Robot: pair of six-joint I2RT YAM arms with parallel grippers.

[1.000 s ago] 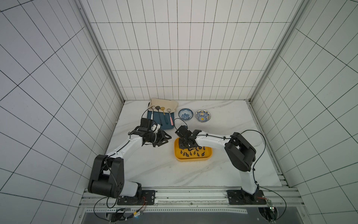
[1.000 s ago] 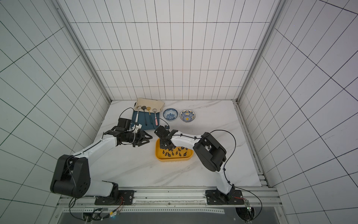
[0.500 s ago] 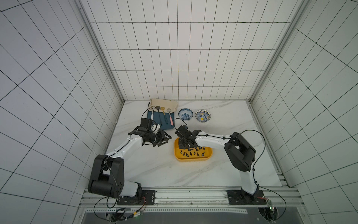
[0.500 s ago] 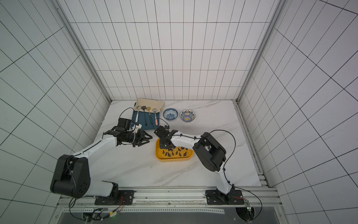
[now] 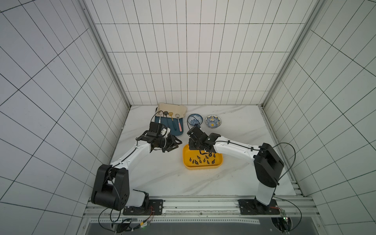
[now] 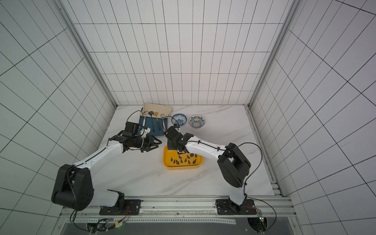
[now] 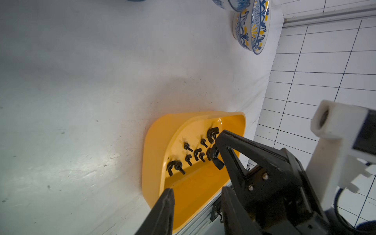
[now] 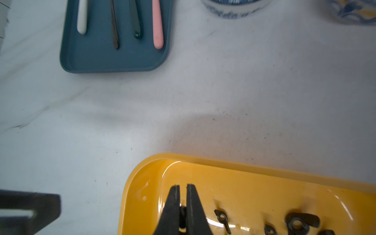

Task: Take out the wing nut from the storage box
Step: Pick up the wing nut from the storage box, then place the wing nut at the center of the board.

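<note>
The yellow storage box (image 5: 203, 167) (image 6: 183, 167) (image 8: 244, 165) lies on the marble table with several black wing nuts (image 5: 201, 160) (image 6: 184, 160) loose on its floor. My right gripper (image 5: 201, 151) (image 6: 179, 150) (image 8: 183, 186) is rising above the box's far left corner. It is shut on one wing nut (image 8: 182, 215), which shows as a dark piece between the fingers. More nuts (image 8: 222, 218) lie below it. My left gripper (image 5: 179, 143) (image 6: 159, 144) (image 7: 197, 190) hovers left of the box (image 7: 154, 142), open and holding nothing.
A dark-blue tray (image 5: 179, 132) (image 8: 114, 55) with several spoons lies behind the left gripper, with a beige cloth (image 5: 173, 107) over its far end. Two patterned bowls (image 5: 195, 119) (image 5: 213, 121) stand behind the box. The tiled walls close in the table on three sides.
The right gripper's jaws have closed onto a wing nut inside the box. The right gripper has risen, and the left arm has stayed almost where it was.
</note>
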